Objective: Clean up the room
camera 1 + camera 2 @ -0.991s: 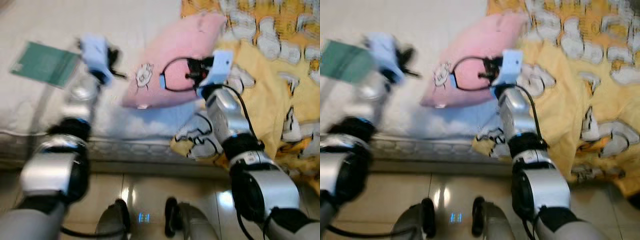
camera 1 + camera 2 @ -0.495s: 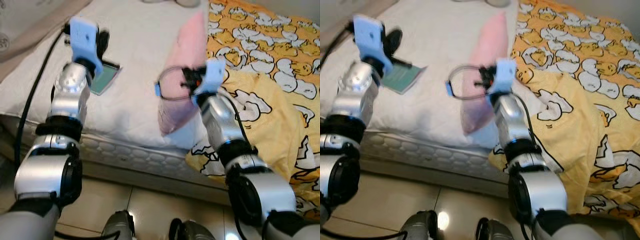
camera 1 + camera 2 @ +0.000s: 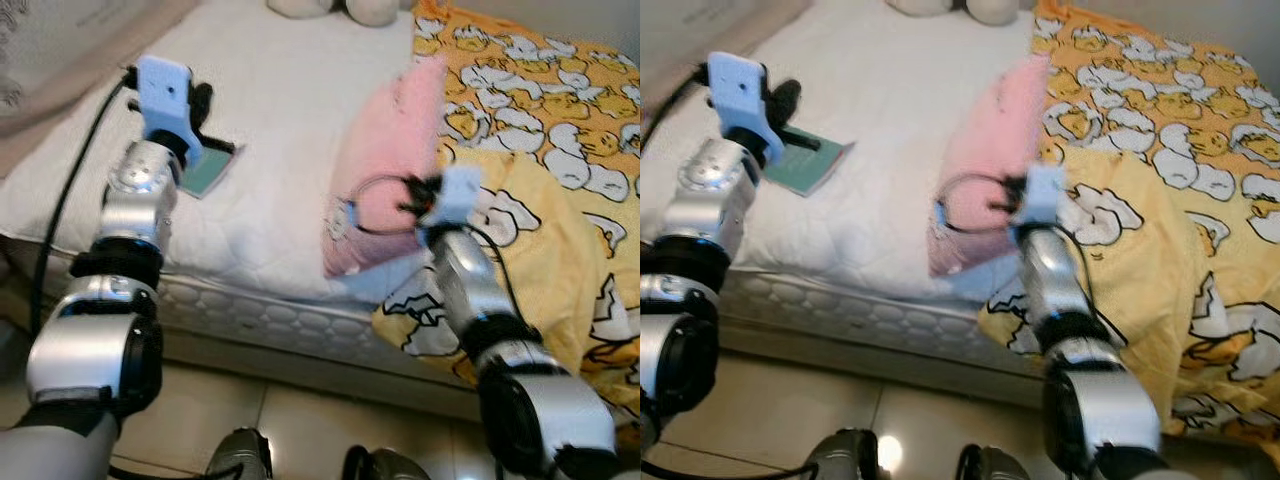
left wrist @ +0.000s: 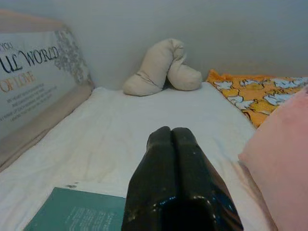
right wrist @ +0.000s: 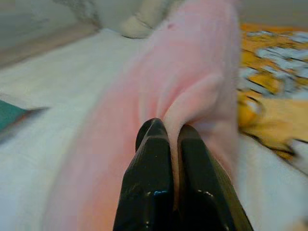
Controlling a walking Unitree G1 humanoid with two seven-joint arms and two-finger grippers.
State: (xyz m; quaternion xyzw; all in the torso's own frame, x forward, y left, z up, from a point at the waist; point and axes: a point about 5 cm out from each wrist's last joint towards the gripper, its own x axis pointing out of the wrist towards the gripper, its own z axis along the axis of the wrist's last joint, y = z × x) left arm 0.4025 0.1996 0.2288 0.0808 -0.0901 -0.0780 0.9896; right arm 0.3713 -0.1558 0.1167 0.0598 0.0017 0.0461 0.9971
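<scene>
At the upper left of my left eye view I see the left tool [image 4: 172,139] raised over the white bed [image 3: 290,120], its 2 black fingers [image 4: 185,163] pressed together and holding nothing. Just under it lies a teal booklet [image 3: 208,172] flat on the sheet. A beige plush toy [image 4: 161,67] sits at the head of the bed. Centre frame, the pink pillow [image 3: 390,170] rests beside the yellow duck-print blanket [image 3: 560,170]. The right tool [image 5: 166,139] pinches a fold of that pillow between its fingers.
</scene>
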